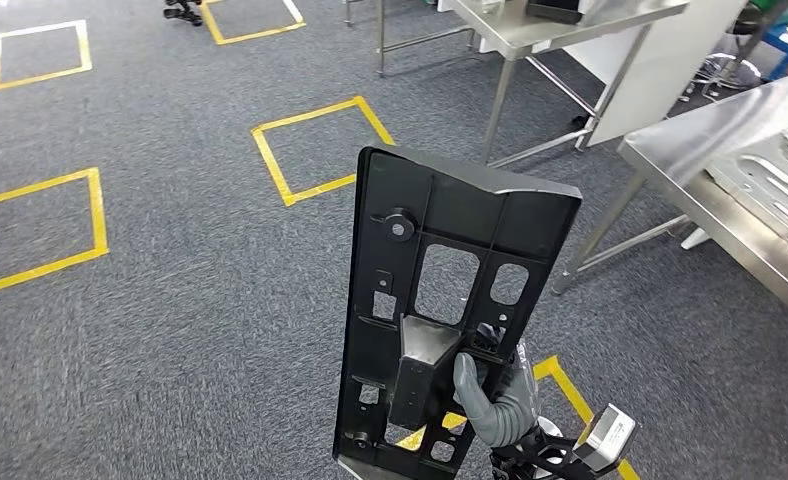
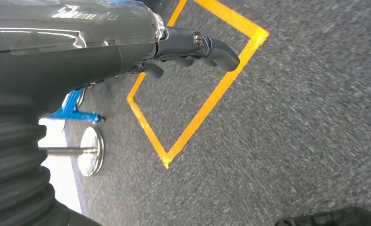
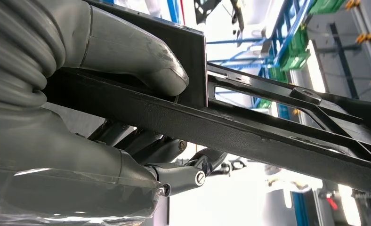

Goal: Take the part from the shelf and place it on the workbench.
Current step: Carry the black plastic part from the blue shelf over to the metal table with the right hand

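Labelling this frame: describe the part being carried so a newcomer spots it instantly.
Over the grey carpet with yellow taped squares, the right hand holds a part upright. It is a tall flat black plastic panel with rectangular cutouts, unlike the bare steel workbench beside it.

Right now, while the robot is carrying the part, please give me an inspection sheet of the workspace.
Surface: steel workbench on the right, with pale flat pieces lying on it.
Job's things: large black plastic panel with cut-out holes, held upright, not yet on the workbench.
Clutter: nothing seen on the floor path.
Hands: right hand grips the panel's lower part, thumb on one face, fingers on the other; left hand holds nothing and hangs over the floor.
Cables: nothing seen.
Surroundings: grey carpet with yellow tape squares; second steel table farther back.
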`<state>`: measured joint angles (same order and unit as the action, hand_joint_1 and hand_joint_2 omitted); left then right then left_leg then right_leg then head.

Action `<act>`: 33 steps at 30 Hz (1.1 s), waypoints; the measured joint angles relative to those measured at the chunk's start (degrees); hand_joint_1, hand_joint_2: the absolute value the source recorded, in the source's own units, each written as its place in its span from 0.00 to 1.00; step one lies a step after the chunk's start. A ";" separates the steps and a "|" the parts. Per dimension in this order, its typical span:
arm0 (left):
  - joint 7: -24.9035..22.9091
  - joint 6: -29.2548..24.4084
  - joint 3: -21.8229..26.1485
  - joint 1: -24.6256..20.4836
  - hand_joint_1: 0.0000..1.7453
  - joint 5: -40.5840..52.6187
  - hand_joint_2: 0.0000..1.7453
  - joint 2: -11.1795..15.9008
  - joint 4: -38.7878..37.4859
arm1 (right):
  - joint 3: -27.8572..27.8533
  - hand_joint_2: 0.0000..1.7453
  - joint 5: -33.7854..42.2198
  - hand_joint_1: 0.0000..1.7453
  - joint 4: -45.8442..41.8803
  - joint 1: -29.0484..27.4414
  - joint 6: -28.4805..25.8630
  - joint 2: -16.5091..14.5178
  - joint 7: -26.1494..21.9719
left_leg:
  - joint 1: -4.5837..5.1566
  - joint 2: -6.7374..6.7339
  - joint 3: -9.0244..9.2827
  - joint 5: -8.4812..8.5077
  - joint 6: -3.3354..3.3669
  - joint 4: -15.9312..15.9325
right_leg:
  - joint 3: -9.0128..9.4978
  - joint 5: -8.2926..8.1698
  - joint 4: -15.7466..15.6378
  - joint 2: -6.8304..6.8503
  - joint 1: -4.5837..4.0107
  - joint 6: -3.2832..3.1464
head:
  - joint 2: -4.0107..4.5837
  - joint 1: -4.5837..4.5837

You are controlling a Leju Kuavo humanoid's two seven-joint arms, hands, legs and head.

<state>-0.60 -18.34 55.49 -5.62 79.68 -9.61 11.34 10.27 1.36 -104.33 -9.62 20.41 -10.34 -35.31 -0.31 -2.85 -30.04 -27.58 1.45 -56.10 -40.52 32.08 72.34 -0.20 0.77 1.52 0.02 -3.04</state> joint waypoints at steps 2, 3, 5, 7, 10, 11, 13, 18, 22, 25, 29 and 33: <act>0.49 0.76 0.00 -0.03 0.00 -0.06 1.00 -0.02 0.00 | -0.03 1.00 0.00 1.00 0.08 0.01 0.09 0.00 0.01 | 0.06 -1.14 0.17 -0.31 -0.29 -0.21 | 4.53 -3.42 -8.13 1.79 -0.11 -0.26 | 0.00 0.00; 1.05 1.32 0.00 -0.03 0.00 -0.13 1.00 -0.02 0.00 | -0.03 1.00 0.00 1.00 0.09 0.05 0.17 0.00 0.01 | 0.18 -1.60 0.26 -0.52 -0.54 -0.37 | 6.42 -4.51 -11.68 2.71 -0.31 -0.54 | 0.00 0.00; 1.95 1.97 -0.05 0.01 0.00 -0.04 1.00 -0.03 0.00 | -0.08 1.00 0.03 1.00 0.11 0.14 0.54 -0.02 0.01 | 0.35 -2.43 0.40 -0.81 -1.11 -0.53 | 7.82 -4.88 -14.56 3.46 -0.75 -1.13 | 0.00 0.00; 1.53 1.70 -0.20 0.02 0.00 0.13 1.00 -0.04 0.00 | -0.16 1.00 0.05 1.00 0.11 0.16 1.01 -0.09 0.01 | 0.31 -3.09 0.56 -1.04 -1.72 -0.53 | 7.71 -5.15 -14.70 2.23 -0.75 -1.68 | 0.00 -0.01; 0.59 1.18 -0.31 0.18 0.00 0.03 1.00 -0.05 0.00 | -0.23 1.00 0.10 1.00 0.11 0.35 1.41 -0.37 0.01 | -0.06 0.00 -1.09 -4.07 -2.62 -4.82 | 7.84 -5.66 -15.34 0.63 -0.26 -2.58 | 0.00 -0.02; 0.60 1.27 -0.30 0.30 0.00 0.01 1.00 -0.04 0.00 | -0.23 1.00 0.11 1.00 0.13 0.45 1.51 -0.48 0.01 | -0.17 1.35 -2.72 -6.00 -2.81 -8.52 | 7.80 -5.70 -15.37 0.12 -0.29 -2.74 | 0.00 -0.02; 0.95 1.80 -0.30 0.56 0.00 0.00 1.00 -0.04 0.00 | -0.22 1.00 0.12 1.00 0.21 0.52 1.73 -0.59 0.07 | -0.27 2.31 -6.40 -8.93 -3.06 -16.21 | 7.75 -5.74 -15.32 -1.12 -0.33 -2.88 | 0.00 -0.02; 1.38 2.10 -0.31 0.78 0.00 0.09 1.00 0.02 0.00 | -0.22 1.00 0.62 1.00 0.43 0.55 2.01 -0.60 0.15 | -0.76 5.48 -2.30 -1.55 -2.82 -5.61 | 7.93 -5.56 -14.76 -4.71 -0.28 -2.42 | 0.00 -0.02; 0.93 0.91 -0.40 0.72 0.00 0.40 1.00 0.08 0.00 | -0.25 1.00 0.85 1.00 0.55 0.46 1.82 -0.57 0.01 | -0.76 7.02 -0.63 -0.51 -1.83 -1.47 | 6.91 -6.01 -14.61 -7.28 -0.06 -0.83 | 0.00 -0.02; 0.79 0.76 -0.46 0.68 0.00 0.53 1.00 0.07 0.00 | -0.31 1.00 0.86 1.00 0.56 0.49 1.81 -0.56 -0.09 | -0.93 4.67 -0.58 0.04 -0.54 -0.73 | 5.10 -3.81 -11.31 -4.18 -0.32 -0.14 | 0.00 -0.01; 0.75 0.75 -0.50 1.07 0.00 0.55 1.00 0.16 0.00 | -0.32 1.00 0.87 1.00 0.75 0.52 1.80 -0.51 -0.11 | -0.38 1.23 -0.67 -0.05 0.08 -0.70 | -0.80 1.84 1.46 -0.22 -0.15 0.34 | 0.00 0.00; 0.81 0.81 -0.55 0.84 0.00 0.53 1.00 0.21 0.00 | -0.34 1.00 0.87 1.00 0.90 0.51 1.79 -0.48 -0.11 | -0.13 -1.25 -0.42 -0.56 -0.30 -1.04 | 5.52 -3.75 -9.33 2.14 -0.29 -0.04 | 0.00 -0.01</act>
<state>0.21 -17.53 54.94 -4.78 80.21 -9.40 11.34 9.93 2.23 -103.43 -9.11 22.21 -10.81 -35.42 -0.43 -4.09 -30.46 -28.14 1.15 -57.14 -35.00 28.34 63.01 1.93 0.47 1.47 0.02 -3.04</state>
